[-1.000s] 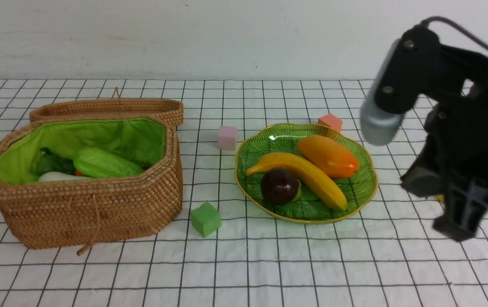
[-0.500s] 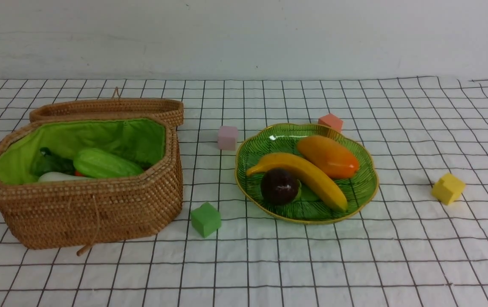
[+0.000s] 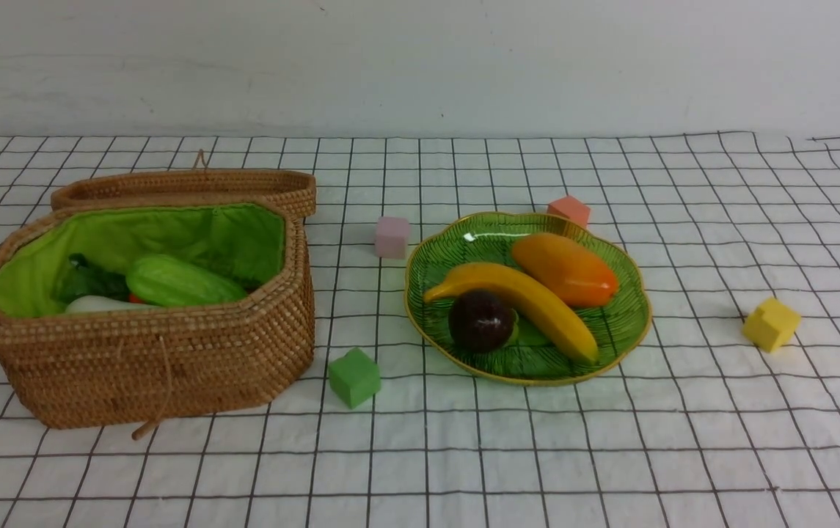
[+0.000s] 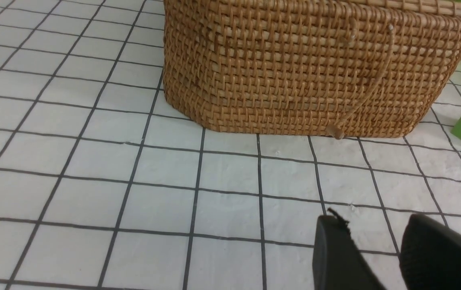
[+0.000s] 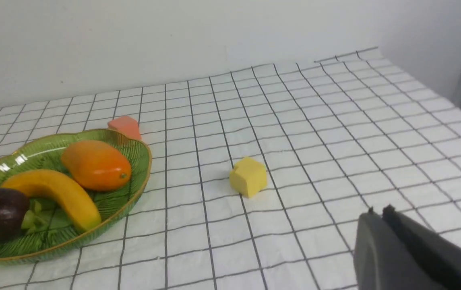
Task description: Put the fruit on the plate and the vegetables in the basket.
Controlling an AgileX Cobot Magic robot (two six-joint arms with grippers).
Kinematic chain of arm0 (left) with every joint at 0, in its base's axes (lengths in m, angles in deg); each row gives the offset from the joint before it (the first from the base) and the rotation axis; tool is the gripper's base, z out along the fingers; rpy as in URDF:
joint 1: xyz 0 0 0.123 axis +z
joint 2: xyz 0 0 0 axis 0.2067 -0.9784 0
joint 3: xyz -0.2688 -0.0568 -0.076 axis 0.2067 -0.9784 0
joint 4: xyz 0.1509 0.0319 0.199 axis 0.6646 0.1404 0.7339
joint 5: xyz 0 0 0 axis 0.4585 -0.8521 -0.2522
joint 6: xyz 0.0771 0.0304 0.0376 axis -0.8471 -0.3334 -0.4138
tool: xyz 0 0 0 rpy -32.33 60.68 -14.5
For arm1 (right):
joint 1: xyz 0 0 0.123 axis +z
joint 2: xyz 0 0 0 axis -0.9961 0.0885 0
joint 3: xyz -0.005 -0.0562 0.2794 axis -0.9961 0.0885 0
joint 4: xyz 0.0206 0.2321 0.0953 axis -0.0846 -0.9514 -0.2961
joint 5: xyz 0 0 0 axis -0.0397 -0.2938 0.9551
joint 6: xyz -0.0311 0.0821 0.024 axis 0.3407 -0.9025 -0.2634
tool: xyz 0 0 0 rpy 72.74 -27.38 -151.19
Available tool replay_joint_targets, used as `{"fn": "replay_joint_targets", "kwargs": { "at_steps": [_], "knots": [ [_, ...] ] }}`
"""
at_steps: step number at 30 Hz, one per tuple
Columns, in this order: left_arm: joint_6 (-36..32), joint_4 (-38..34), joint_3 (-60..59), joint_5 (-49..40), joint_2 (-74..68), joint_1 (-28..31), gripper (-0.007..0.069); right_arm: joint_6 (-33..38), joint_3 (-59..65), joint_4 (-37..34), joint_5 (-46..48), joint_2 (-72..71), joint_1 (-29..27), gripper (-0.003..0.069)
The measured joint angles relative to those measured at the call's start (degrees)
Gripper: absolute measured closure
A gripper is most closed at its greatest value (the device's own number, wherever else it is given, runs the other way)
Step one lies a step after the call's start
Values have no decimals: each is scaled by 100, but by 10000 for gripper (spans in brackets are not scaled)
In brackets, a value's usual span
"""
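Observation:
The green glass plate (image 3: 629, 323) holds the fruit: a banana (image 3: 522, 297), a mango (image 3: 565, 268) and a dark round ball (image 3: 480, 320). The wicker basket (image 3: 148, 367) stands at the left with its lid (image 3: 185, 187) behind it. Inside lie the vegetables: a light green cucumber (image 3: 181, 281), a white piece (image 3: 100, 303) and a bit of orange carrot (image 3: 135, 298) with dark leaves (image 3: 89, 279). Neither arm shows in the front view. My left gripper (image 4: 369, 223) is open and empty over the cloth in front of the basket (image 4: 306, 72). My right gripper (image 5: 379, 211) is shut and empty, right of the plate (image 5: 143, 161).
Foam cubes lie on the checked cloth: green (image 3: 353, 377) between basket and plate, pink (image 3: 391, 236) and salmon (image 3: 568, 210) behind the plate, yellow (image 3: 771, 323) to its right. A wall closes the far side.
The right arm, which stood at the right of the front view a second ago, has left that view, uncovering the yellow cube. Nothing else has moved.

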Motion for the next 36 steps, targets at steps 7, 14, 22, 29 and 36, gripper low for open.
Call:
{"fn": "replay_joint_targets", "kwargs": {
  "at_steps": [7, 14, 22, 29, 36],
  "knots": [
    [0, 0, 0, 8, 0, 0, 386, 13, 1357, -72, -330, -159, -138, 631],
    [0, 0, 0, 2, 0, 0, 386, 733, 1362, -484, -379, -159, -124, 623],
    [0, 0, 0, 2, 0, 0, 386, 774, 1362, -587, -383, -159, -124, 620],
    [0, 0, 0, 2, 0, 0, 386, 774, 1362, -587, -383, -159, -124, 617],
    [0, 0, 0, 2, 0, 0, 386, 774, 1362, -587, -385, -159, -124, 608]
  ]
}}
